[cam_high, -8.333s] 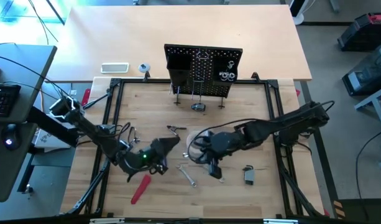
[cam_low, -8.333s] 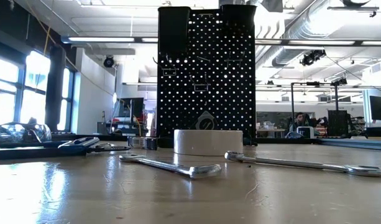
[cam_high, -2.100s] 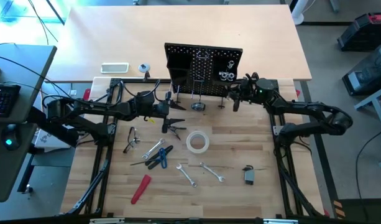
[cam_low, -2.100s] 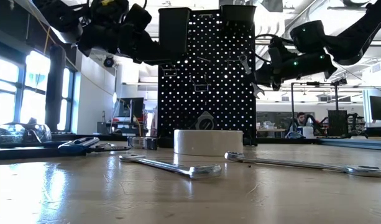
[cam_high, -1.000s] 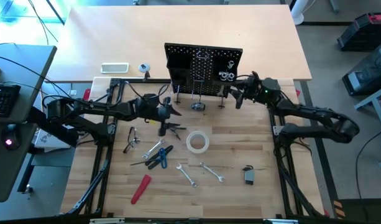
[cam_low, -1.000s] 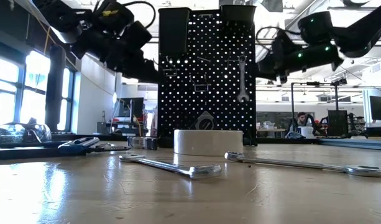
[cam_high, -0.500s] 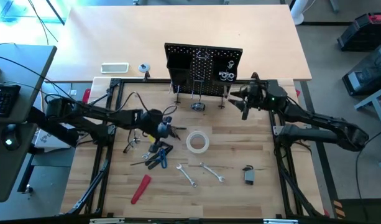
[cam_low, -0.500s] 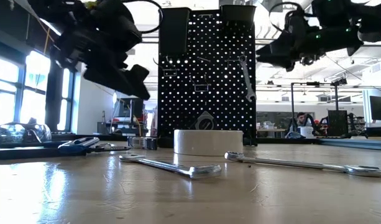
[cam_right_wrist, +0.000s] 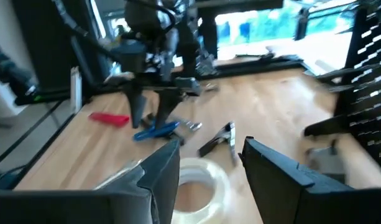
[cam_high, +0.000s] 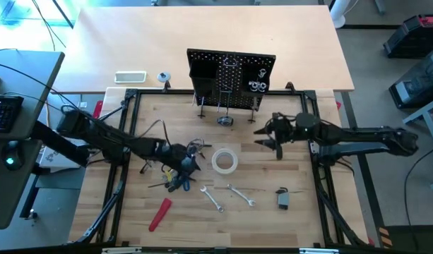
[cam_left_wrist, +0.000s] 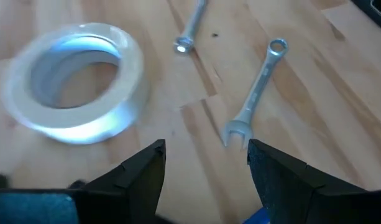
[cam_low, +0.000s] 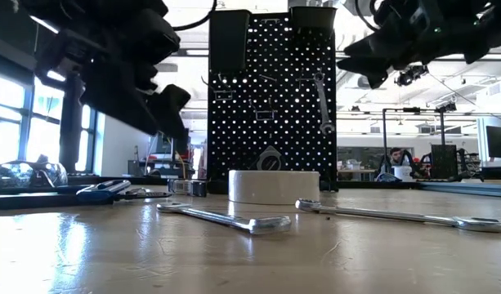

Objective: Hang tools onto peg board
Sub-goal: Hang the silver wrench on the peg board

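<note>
The left hand is seen low over the tabletop with its jaws apart and nothing between them. In the left wrist view the white tape roll lies just beyond one finger, and 2 silver wrenches lie beyond the other, the nearer one with its long axis running away from the hand. Directly beneath that hand, in the high view, the blue-handled pliers are found, with the red-handled tool nearer the front edge. By this layout, the left hand is judged the nearer one for the pliers, the roll and the wrenches.

The right hand hangs empty and open between the tape roll and the peg board, which stands upright at the far side. 1 wrench is already hung on it. A small tape measure lies apart toward the right front. Nothing is seen blocking the path from the tools to the board.
</note>
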You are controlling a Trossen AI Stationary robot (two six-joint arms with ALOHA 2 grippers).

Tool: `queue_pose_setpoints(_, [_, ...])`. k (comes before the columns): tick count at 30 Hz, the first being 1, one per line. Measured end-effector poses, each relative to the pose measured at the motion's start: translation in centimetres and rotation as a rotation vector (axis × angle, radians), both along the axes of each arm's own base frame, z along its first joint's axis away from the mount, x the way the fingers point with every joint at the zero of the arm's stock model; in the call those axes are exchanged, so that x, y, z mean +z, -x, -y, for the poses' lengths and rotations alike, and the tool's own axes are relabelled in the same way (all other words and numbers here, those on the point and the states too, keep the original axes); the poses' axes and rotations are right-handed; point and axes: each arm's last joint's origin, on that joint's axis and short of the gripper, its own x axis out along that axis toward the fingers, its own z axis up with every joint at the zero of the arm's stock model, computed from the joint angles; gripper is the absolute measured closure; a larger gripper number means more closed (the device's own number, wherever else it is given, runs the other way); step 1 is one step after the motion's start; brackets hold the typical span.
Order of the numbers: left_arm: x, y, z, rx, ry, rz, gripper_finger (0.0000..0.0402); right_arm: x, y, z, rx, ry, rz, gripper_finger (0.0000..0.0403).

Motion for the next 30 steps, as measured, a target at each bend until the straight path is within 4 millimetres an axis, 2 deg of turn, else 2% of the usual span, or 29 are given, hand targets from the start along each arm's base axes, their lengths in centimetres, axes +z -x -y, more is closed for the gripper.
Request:
queue_pose_setpoints(10, [-3.8, -1.9, 2.9, -0.077, 0.024, 0.026, 0.0181, -1.8, 0.3, -5.0, 0.064, -0.071, -0.083, 0.0231])
queue_pose_setpoints(15, [-4.9, -2.0, 3.3, -0.099, 0.012, 0.013, 0.0181, -3.4, 0.3, -7.4, 0.037, -0.113, -0.123, 0.0231])
queue_pose_setpoints(21, [-5.2, -2.2, 3.1, -0.044, -0.05, 0.021, 0.0185, -5.0, -0.8, -9.8, 0.06, -0.11, -0.072, 0.0231])
queue_pose_setpoints(25, [-5.1, -2.2, 2.9, -0.035, -0.088, 0.034, 0.0216, -6.0, -1.9, -10.9, 0.07, -0.114, -0.037, 0.0231])
queue_pose_setpoints(30, [-5.2, -2.0, 2.9, -0.093, -0.045, 0.002, 0.028, -7.5, -3.4, -12.0, 0.086, -0.139, -0.056, 0.0231])
